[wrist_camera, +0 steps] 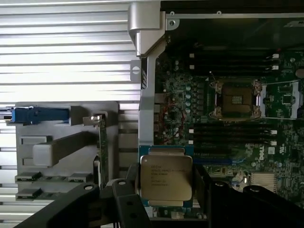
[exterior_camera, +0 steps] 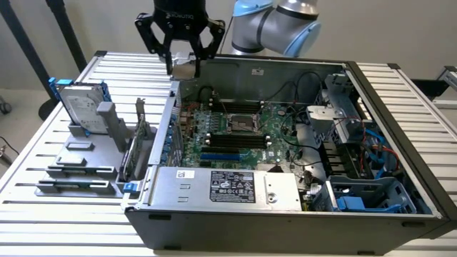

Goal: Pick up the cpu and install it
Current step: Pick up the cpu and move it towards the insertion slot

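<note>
claw (exterior_camera: 183, 65): one, clamped on the cpu, over a corner of the case's rim
cpu (wrist_camera: 166, 177): one, between the fingers, above the case wall
case (exterior_camera: 214, 225): one, open; one socket (wrist_camera: 236, 99) inside
wrist view: print on the cpu's lid
exterior view: arm (exterior_camera: 275, 24) behind the case

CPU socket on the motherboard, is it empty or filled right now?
Empty: the socket shows a bare dark contact bed, and the cpu is held in the claw.
</note>
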You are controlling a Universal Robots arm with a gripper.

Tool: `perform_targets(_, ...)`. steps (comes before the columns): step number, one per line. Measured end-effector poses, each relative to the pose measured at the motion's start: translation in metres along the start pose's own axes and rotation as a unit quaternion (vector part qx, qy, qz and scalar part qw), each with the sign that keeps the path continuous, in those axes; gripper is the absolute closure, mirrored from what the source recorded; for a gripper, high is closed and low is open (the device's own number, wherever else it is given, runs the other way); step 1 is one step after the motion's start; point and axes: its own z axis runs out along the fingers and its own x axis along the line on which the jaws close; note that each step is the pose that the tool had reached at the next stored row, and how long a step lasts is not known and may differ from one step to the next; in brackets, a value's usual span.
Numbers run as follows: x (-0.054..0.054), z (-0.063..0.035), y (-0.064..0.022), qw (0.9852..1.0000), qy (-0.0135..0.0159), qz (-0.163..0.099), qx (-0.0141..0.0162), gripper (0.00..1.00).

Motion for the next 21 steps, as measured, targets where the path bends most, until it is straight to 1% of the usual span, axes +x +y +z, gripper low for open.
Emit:
perform_targets(6,-0.025,0.0042,0.0154,1.0000,-0.0001,0.000,0.0002,0.45)
perform_targets(8,-0.034,0.0074,0.0210,1.0000,0.0000,0.000,0.0006,0.45)
perform_targets(9,-0.043,0.0109,0.0266,1.0000,-0.0001,0.000,0.0009,0.45)
perform_targets(14,-0.066,0.0196,0.0395,1.0000,-0.0001,0.000,0.0010,0.45)
perform_targets(17,-0.079,0.0247,0.0447,1.0000,0.0000,0.000,0.0009,0.45)
perform_targets(21,-0.098,0.0314,0.0481,1.0000,-0.0001,0.000,0.0009,0.45)
